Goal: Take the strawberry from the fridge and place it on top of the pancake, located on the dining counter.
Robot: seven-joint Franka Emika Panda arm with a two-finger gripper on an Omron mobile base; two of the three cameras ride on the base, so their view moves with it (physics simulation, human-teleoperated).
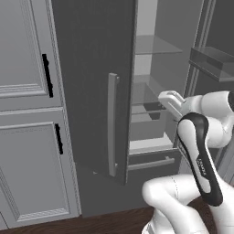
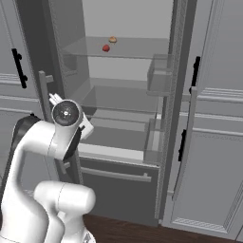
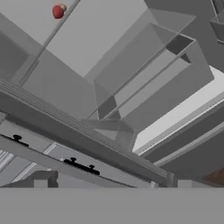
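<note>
The fridge (image 1: 91, 82) stands with both dark-grey doors swung open, showing a pale interior with glass shelves. The strawberry (image 2: 106, 48), small and dark red, lies on the upper glass shelf (image 2: 128, 50) beside a small tan roundish item (image 2: 112, 40). In the hand view the strawberry (image 3: 57, 12) sits far off at the top left. My gripper (image 3: 112, 183) is open with nothing between its fingertips (image 3: 40, 183), and it hangs in front of the lower shelves, well below the berry. The hand (image 1: 168, 101) reaches toward the fridge opening. The pancake and the dining counter are out of view.
Light-grey panelled cabinets (image 1: 27, 73) with black handles flank the fridge on both sides. The left door's bar handle (image 1: 112, 123) hangs close to my arm. Door bins (image 2: 159, 76) line the right door. The bottom drawer (image 2: 118, 178) is shut above a dark wooden floor.
</note>
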